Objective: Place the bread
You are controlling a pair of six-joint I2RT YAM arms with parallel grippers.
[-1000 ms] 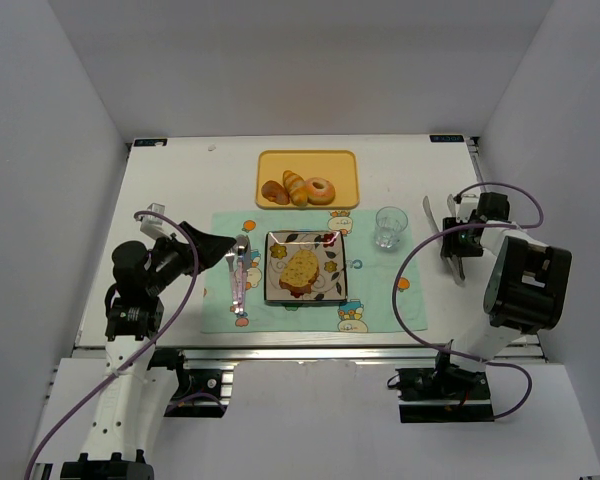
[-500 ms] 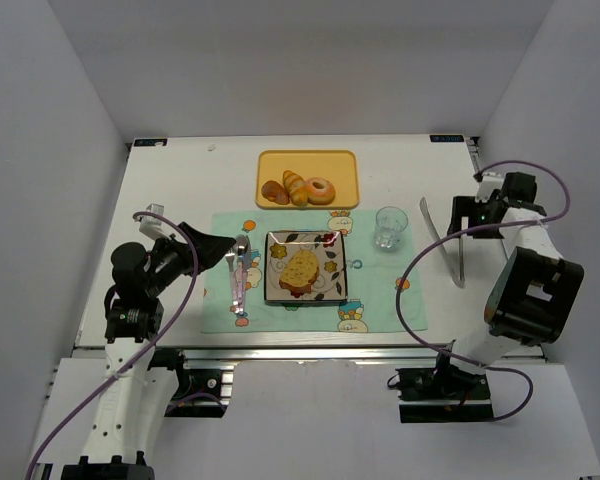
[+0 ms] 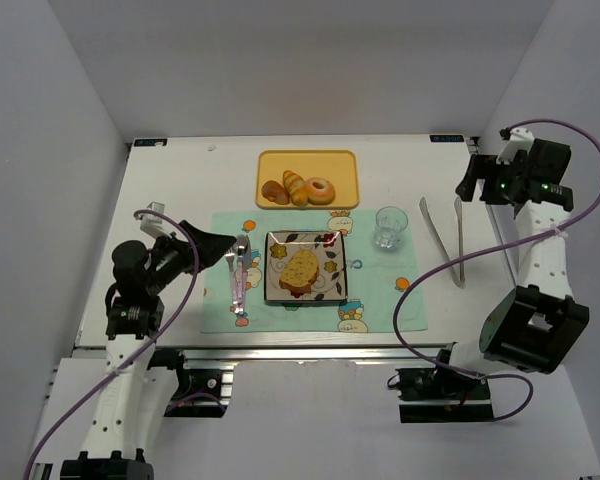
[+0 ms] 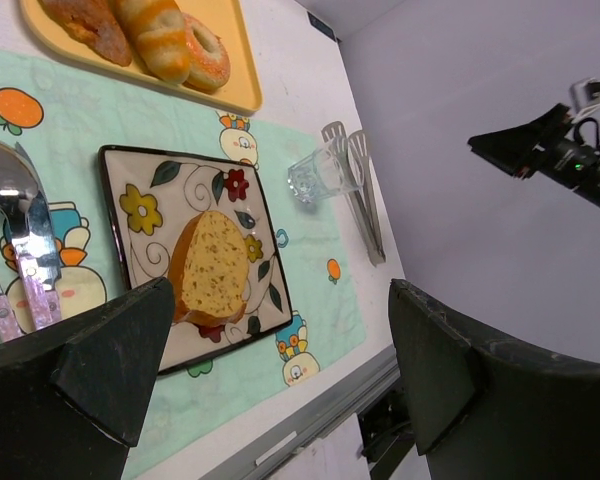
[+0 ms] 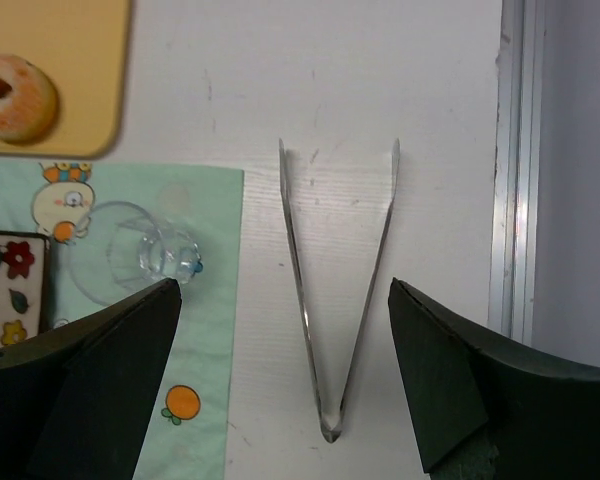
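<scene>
The bread (image 3: 298, 270), a tan speckled slice with a brown crust, lies flat on the flowered square plate (image 3: 276, 242) in the middle of the placemat. In the left wrist view the bread (image 4: 212, 265) rests on the same plate (image 4: 115, 195). My left gripper (image 3: 212, 250) (image 4: 280, 290) hovers open to the left of the plate, holding nothing. Raised over the table's right side, my right gripper (image 3: 480, 185) (image 5: 283, 285) is open and empty. Metal tongs (image 3: 460, 262) (image 5: 327, 425) lie on the table below it.
A clear glass (image 3: 389, 227) (image 5: 140, 255) stands right of the plate. At the back, a yellow tray (image 3: 310, 162) holds a doughnut (image 3: 320, 190), a croissant (image 3: 295, 187) and another pastry. A spoon and fork (image 3: 240, 275) lie left of the plate. The table's right edge is near the tongs.
My right gripper opened and let go of the tongs, which now lie on the table. It then rose and moved back to the right. The left arm and bread stayed put.
</scene>
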